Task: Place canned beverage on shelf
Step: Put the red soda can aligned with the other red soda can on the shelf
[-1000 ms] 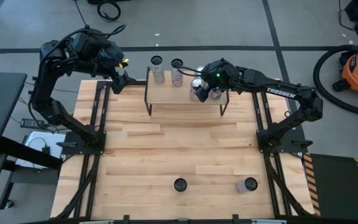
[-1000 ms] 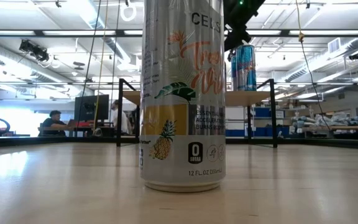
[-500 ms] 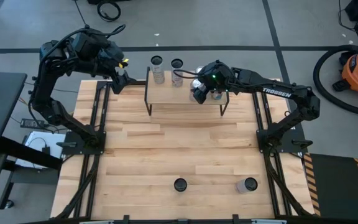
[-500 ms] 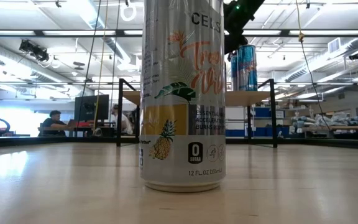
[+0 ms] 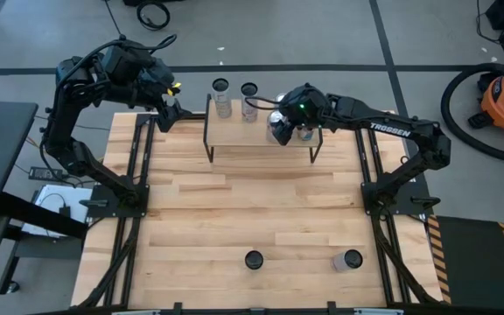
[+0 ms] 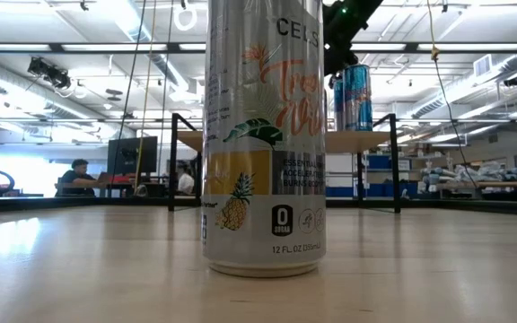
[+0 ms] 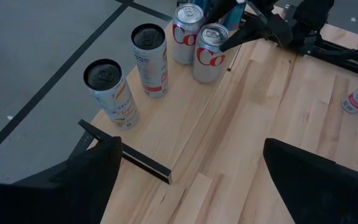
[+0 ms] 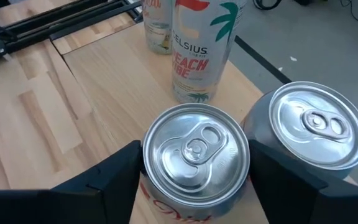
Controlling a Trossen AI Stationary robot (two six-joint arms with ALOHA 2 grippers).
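Two dark fingers [image 8: 114, 180] of right gripper [image 8: 194, 177] straddle red-and-silver aluminium can [image 8: 196, 163] on low wooden-topped shelf [image 5: 261, 133], gripping it; judgement: avoid nudging neighbouring silver can [image 8: 309, 134]. Left gripper [image 7: 191, 180] open, idle.

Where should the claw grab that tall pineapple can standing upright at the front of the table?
Around the middle of its round side wall. The pineapple can stands upright on the table with nothing close beside it, so probably come straight down, one finger on each side; the smooth cylinder has no handle.
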